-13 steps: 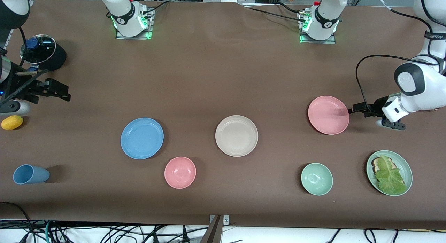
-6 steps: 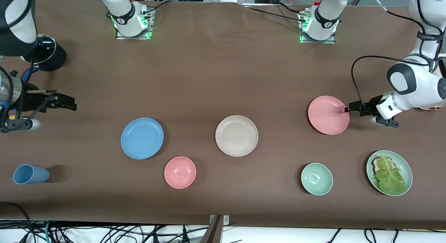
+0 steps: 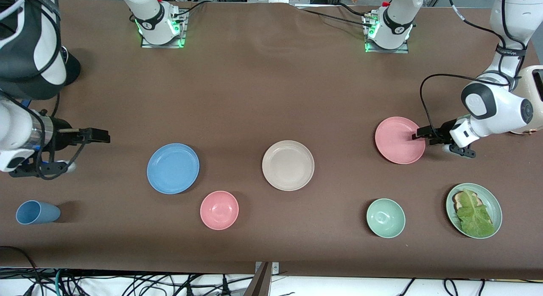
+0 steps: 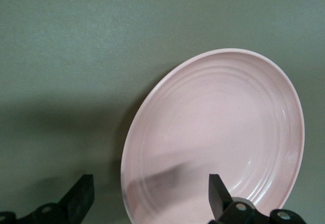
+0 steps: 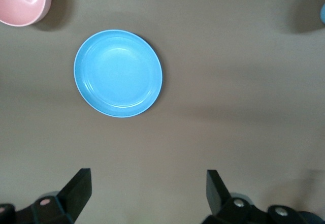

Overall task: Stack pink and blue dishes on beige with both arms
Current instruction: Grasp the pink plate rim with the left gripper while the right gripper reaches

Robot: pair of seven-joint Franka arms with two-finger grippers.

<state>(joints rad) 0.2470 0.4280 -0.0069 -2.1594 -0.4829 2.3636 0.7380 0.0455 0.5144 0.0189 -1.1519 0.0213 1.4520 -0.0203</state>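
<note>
The pink plate point(image 3: 398, 141) lies toward the left arm's end of the table. My left gripper point(image 3: 418, 135) is low at its rim, open. In the left wrist view the pink plate point(image 4: 218, 132) has its edge between the spread fingers of the left gripper point(image 4: 150, 198), and nothing is clamped. The beige plate point(image 3: 288, 165) sits mid-table. Toward the right arm's end lies the blue plate point(image 3: 173, 168). My right gripper point(image 3: 103, 138) hangs open over bare table beside it. The right wrist view shows the blue plate point(image 5: 118, 73) ahead of the right gripper point(image 5: 147, 191).
Nearer the front camera than the plates are a pink bowl point(image 3: 219, 210), a pale green bowl point(image 3: 385, 218) and a green plate with lettuce and bread point(image 3: 474, 210). A blue cup point(image 3: 37, 212) lies on its side toward the right arm's end.
The left gripper has slid in from beside the pink plate until it straddles the rim. The right gripper has moved toward the blue plate, and its arm now covers the yellow fruit.
</note>
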